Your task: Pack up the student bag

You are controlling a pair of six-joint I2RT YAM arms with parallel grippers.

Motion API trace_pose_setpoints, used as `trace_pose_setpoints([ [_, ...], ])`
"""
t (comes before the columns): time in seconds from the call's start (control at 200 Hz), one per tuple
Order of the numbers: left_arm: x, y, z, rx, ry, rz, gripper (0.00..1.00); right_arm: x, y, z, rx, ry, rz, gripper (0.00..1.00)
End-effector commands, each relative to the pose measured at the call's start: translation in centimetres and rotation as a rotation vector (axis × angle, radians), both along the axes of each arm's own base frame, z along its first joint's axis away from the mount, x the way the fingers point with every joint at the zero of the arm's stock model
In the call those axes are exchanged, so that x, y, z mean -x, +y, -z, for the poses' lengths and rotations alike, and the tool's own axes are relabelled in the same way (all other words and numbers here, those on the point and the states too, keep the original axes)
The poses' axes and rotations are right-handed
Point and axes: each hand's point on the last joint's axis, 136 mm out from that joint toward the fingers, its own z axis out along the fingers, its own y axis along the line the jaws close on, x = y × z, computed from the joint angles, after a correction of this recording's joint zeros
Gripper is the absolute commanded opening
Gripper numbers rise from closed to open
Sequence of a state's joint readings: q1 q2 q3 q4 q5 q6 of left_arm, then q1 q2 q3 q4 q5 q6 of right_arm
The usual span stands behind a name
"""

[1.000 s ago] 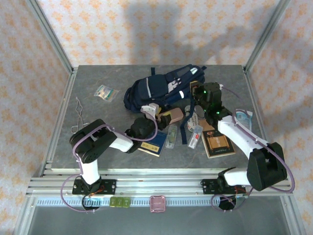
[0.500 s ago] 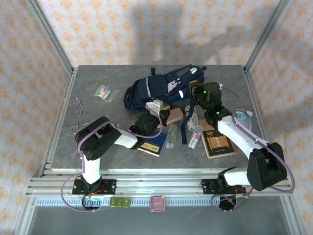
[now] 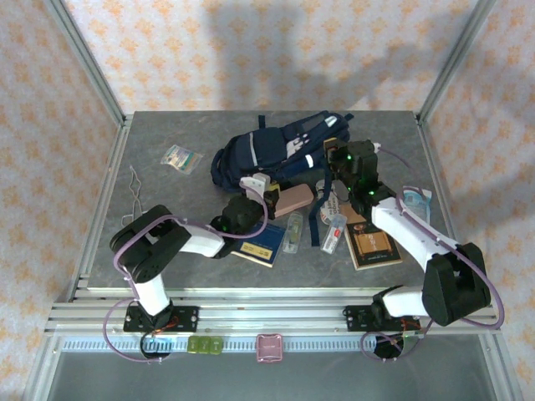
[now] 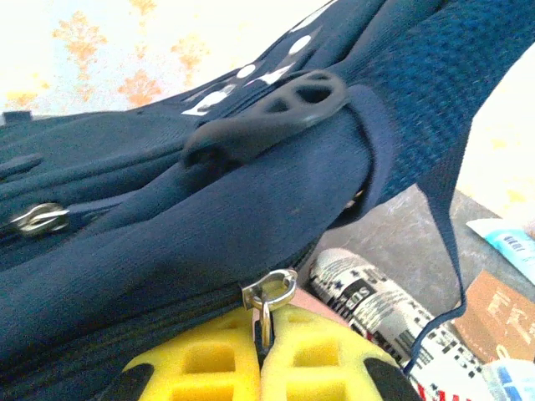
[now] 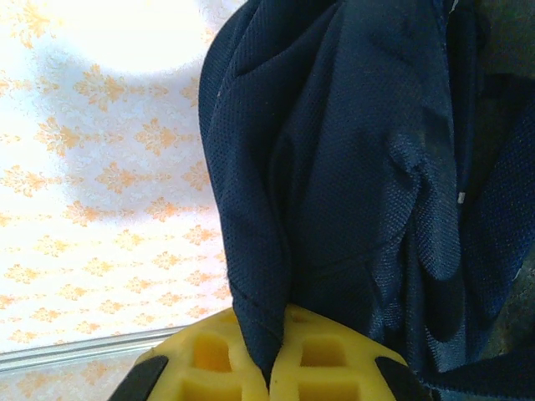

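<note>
Lying at the far middle of the counter [image 3: 167, 242], the bag [image 3: 276, 154] has its long axis running from near-left to far-right, and both tools are on it. The left tool [image 3: 256, 182] meets its near edge about midway along. In the left wrist view its yellow fingers are pressed together on the metal zip pull [image 4: 267, 296], which stands upright between them at the seam of the blue cloth [image 4: 167, 225]. The right tool [image 3: 338, 154] sits at the bag's far-right end, and the right wrist view shows it pinching a fold of the mesh fabric [image 5: 334, 167].

The zip appears to run along the long axis, so opening it probably means drawing the pull sideways along that line while the right tool holds the far end taut. The left arm is the one placed for this.

The zip looks closed at the pull, and what is inside the bag cannot be seen. Loose items lie on the counter just near of it: a pink case [image 3: 292, 199], a blue booklet [image 3: 261, 242] and a brown book [image 3: 374, 246], none of them packed yet.
</note>
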State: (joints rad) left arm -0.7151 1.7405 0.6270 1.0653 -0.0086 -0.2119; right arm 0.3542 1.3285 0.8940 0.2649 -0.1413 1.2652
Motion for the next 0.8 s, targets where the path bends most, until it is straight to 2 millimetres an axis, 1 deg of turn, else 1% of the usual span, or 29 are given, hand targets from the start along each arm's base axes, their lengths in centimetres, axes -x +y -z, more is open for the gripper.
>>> trace_pose_setpoints([
  [0.0, 0.2, 2.3, 1.3, -0.044, 0.082, -0.053, 0.00, -1.3, -1.4, -1.5, 0.008, -0.067, 0.033, 0.00],
  [0.195, 1.2, 4.9, 3.1, -0.088, 0.183, -0.082, 0.00, -2.6, -2.8, 0.7, 0.053, -0.034, 0.031, 0.00],
  [0.375, 2.6, 5.8, 4.6, -0.160, 0.269, -0.072, 0.00, -4.6, -3.8, 3.1, 0.132, 0.003, -0.010, 0.00],
  [0.38, 2.7, 5.9, 4.7, -0.164, 0.273, -0.073, 0.00, -4.7, -3.9, 3.4, 0.135, 0.010, -0.010, 0.00],
  [0.46, 3.1, 6.3, 5.3, -0.190, 0.304, -0.078, 0.00, -5.8, -4.6, 5.0, 0.176, 0.037, -0.017, 0.00],
  [0.475, 3.2, 6.4, 5.5, -0.195, 0.309, -0.079, 0.00, -5.9, -4.7, 4.9, 0.179, 0.036, -0.016, 0.00],
  [0.486, 3.3, 6.5, 5.6, -0.199, 0.313, -0.081, 0.00, -6.1, -4.9, 5.6, 0.188, 0.045, -0.018, 0.00],
  [0.491, 3.3, 6.5, 5.6, -0.200, 0.313, -0.081, 0.00, -6.2, -4.9, 5.4, 0.189, 0.040, -0.017, 0.00],
  [0.496, 3.3, 6.5, 5.6, -0.201, 0.314, -0.082, 0.00, -6.3, -4.9, 5.7, 0.193, 0.047, -0.018, 0.00],
  [0.501, 3.3, 6.5, 5.6, -0.202, 0.315, -0.081, 0.00, -6.4, -5.0, 5.5, 0.195, 0.041, -0.018, 0.00],
  [0.526, 3.4, 6.6, 5.7, -0.208, 0.319, -0.082, 0.00, -6.9, -5.3, 5.9, 0.209, 0.044, -0.017, 0.00],
  [0.591, 3.5, 6.7, 5.7, -0.220, 0.330, -0.080, 0.00, -8.1, -5.8, 7.1, 0.224, 0.066, -0.024, 0.00],
  [0.676, 3.4, 6.5, 5.6, -0.236, 0.342, -0.076, 0.00, -10.0, -5.9, 8.4, 0.225, 0.081, -0.054, 0.00],
  [0.796, 3.1, 6.2, 5.5, -0.255, 0.353, -0.068, 0.00, -12.8, -6.2, 9.8, 0.228, 0.104, -0.069, 0.00],
])
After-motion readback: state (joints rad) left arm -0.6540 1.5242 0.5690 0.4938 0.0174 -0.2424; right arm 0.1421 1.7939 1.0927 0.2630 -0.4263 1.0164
